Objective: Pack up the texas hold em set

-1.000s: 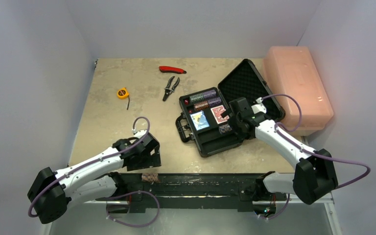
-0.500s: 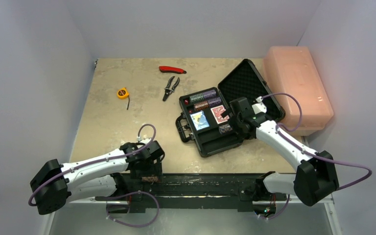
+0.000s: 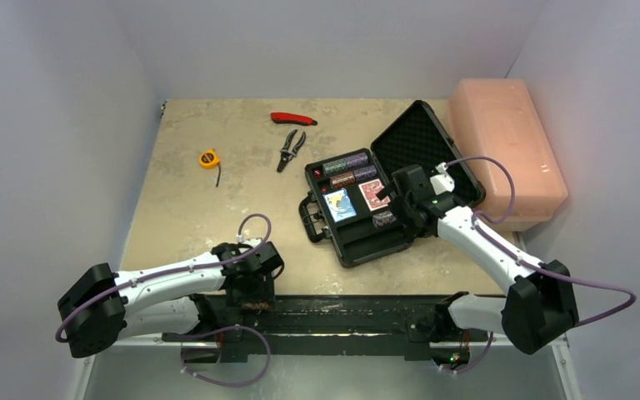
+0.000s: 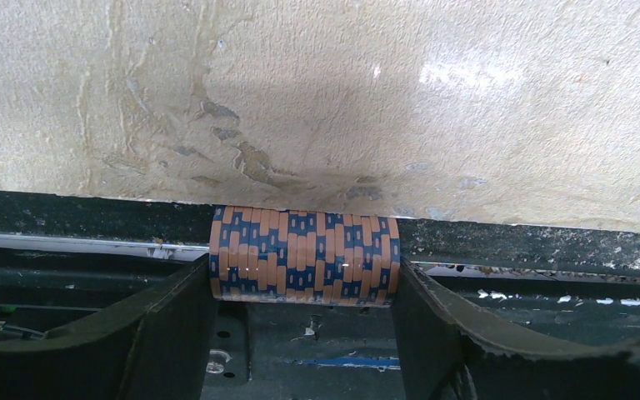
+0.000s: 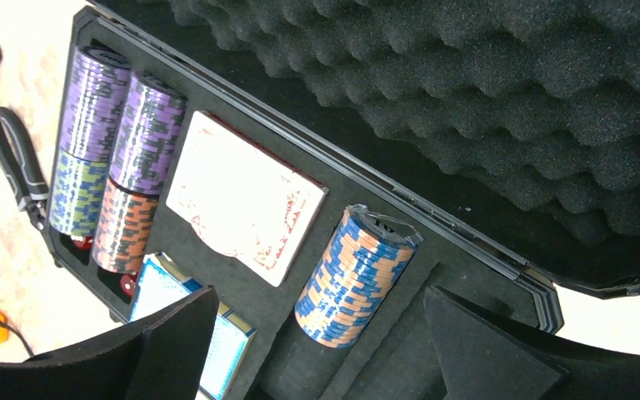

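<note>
The left arm [image 3: 167,279] reaches low along the near edge of the surface [image 3: 200,217], left of its middle. Its jaws bracket an orange-and-blue chip stack [image 4: 302,279] that lies on its side right on that edge, and they press against its two flat ends, pinching it.

The open black briefcase [image 3: 358,254] sits right of centre, towards the right edge, with its foam-lined lid [image 3: 421,146] tilted back towards the far right corner. The right arm [image 3: 475,233] hangs over the near right part of the tray. Its jaws are spread wide and hold nothing. Between and beyond them a second orange-and-blue stack [image 5: 354,279] lies in a foam slot, apart from both jaws.

The red deck [image 5: 246,196] is beside that stack, and the blue deck [image 5: 225,350] is partly hidden by one jaw. Two purple stacks [image 5: 146,125] fill the far slots, with a green-blue stack [image 5: 75,192] and an orange-black one [image 5: 125,225] end to end with them. Tiny red dice [image 5: 82,242] show beside these.

Pliers [image 3: 290,150], a red-handled tool [image 3: 293,118] and a yellow tape measure [image 3: 208,157] lie towards the far edge. A pink box [image 3: 508,150] stands at the far right corner.
</note>
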### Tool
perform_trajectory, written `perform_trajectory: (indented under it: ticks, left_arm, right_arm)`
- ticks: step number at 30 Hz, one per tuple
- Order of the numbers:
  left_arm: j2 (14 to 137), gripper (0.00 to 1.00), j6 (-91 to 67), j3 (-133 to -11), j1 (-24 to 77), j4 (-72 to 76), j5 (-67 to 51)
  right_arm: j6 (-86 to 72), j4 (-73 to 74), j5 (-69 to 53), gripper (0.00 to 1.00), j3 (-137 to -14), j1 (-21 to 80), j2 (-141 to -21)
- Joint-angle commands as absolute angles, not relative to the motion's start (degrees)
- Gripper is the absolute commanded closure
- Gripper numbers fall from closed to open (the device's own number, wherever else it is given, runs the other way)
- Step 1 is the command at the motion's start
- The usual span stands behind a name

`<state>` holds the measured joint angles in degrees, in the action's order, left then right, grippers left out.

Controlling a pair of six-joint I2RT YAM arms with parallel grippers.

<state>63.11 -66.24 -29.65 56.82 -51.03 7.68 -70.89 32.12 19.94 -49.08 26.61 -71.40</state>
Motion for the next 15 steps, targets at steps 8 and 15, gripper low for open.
perform_trajectory:
  ticks: [8, 15]
  left_arm:
    - [60.83, 1.0, -65.75, -35.07, 57.74, -52.4, 10.29]
    - [59.55, 1.0, -64.6, -40.82, 57.74, -52.68, 12.63]
  right_arm:
    - [-68.45, 33.84, 23.34, 0.01, -51.53, 26.41, -66.75]
    - [-67.64, 35.07, 24.96, 0.01, -52.38, 26.44, -63.44]
